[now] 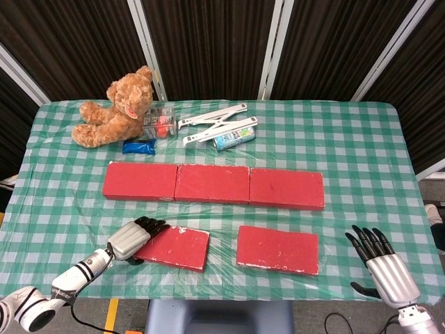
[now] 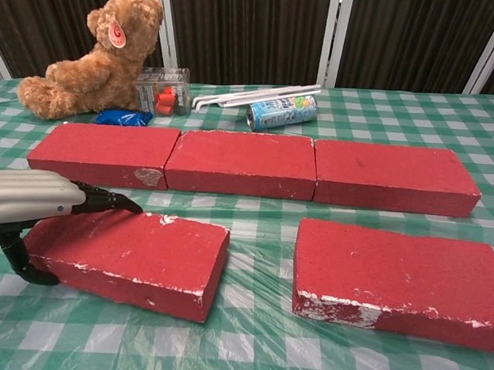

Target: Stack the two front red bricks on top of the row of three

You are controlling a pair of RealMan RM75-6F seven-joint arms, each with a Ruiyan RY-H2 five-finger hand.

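Observation:
Three red bricks form a row (image 1: 213, 185) (image 2: 248, 163) across the middle of the table. In front of it lie two more red bricks. My left hand (image 1: 132, 239) (image 2: 37, 206) grips the left end of the front left brick (image 1: 175, 248) (image 2: 135, 259), fingers over its top and thumb under its near edge, and that end still rests on the cloth. The front right brick (image 1: 278, 249) (image 2: 398, 279) lies flat and untouched. My right hand (image 1: 381, 264) hovers open at the table's near right corner, well right of that brick; the chest view does not show it.
Behind the row are a teddy bear (image 1: 115, 109), a blue packet (image 1: 139, 146), a clear box with red pieces (image 1: 160, 122), white metal brackets (image 1: 212, 122) and a drink can (image 1: 233, 138). A green checked cloth under clear plastic (image 1: 361, 153) covers the table.

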